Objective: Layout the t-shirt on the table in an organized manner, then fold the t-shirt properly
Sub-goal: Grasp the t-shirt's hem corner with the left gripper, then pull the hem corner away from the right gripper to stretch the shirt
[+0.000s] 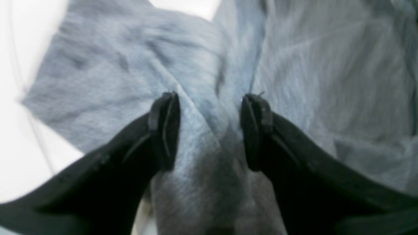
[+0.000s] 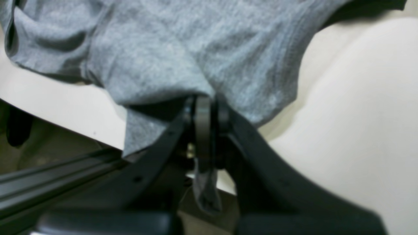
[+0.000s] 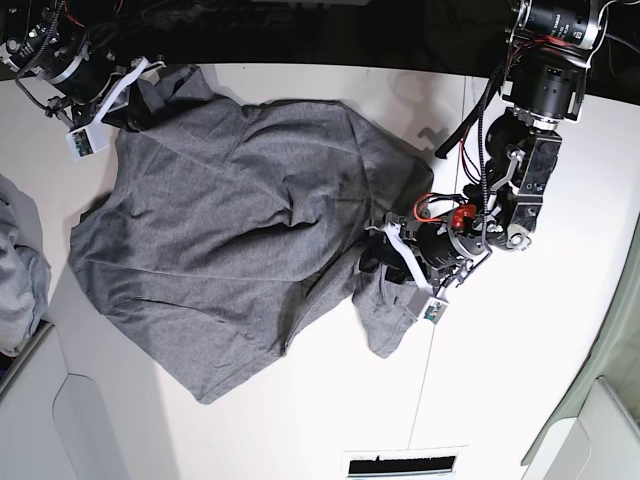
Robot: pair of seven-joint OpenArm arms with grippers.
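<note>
The left gripper [image 1: 210, 130] has its two black fingers [image 1: 165, 127] spread wide apart, with a raised ridge of the t-shirt [image 1: 303, 65] running up between them; the blurred wrist view does not show whether the pads press the cloth. Beyond the fingertips the grey fabric fans out in folds, and white table [image 1: 19, 156] shows to one side. The right gripper [image 2: 204, 114] has its fingers [image 2: 202, 124] clamped together on a pinch of the shirt's edge (a thin strip of cloth hangs down below them), right at the table's rim. From above, the shirt lies crumpled but mostly spread across the table, between the two grippers. A paler cloth heap [image 3: 18, 280] sits well off to the side.
</note>
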